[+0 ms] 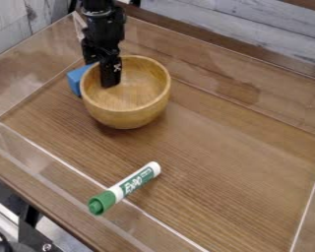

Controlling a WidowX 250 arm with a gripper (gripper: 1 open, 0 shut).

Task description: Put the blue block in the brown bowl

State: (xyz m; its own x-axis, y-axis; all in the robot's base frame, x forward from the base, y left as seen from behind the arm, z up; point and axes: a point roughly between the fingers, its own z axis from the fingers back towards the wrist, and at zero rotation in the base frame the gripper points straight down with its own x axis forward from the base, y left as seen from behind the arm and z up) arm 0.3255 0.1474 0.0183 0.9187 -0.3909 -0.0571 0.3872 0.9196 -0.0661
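Note:
The blue block (pixel 75 80) lies on the table just outside the brown bowl (pixel 137 101), against its left outer wall. The bowl is a round wooden one and holds nothing that I can see. My gripper (pixel 107 77) hangs straight down over the bowl's left rim, right beside the block. Its dark fingers stand open with nothing between them, and their tips reach about rim height, just inside the bowl. The block's right edge is partly hidden behind the fingers and the rim.
A green-and-white marker pen (pixel 125 188) lies near the front of the wooden table (pixel 226 148). Low clear walls (pixel 42 157) run around the table's edges. A pale wall stands behind.

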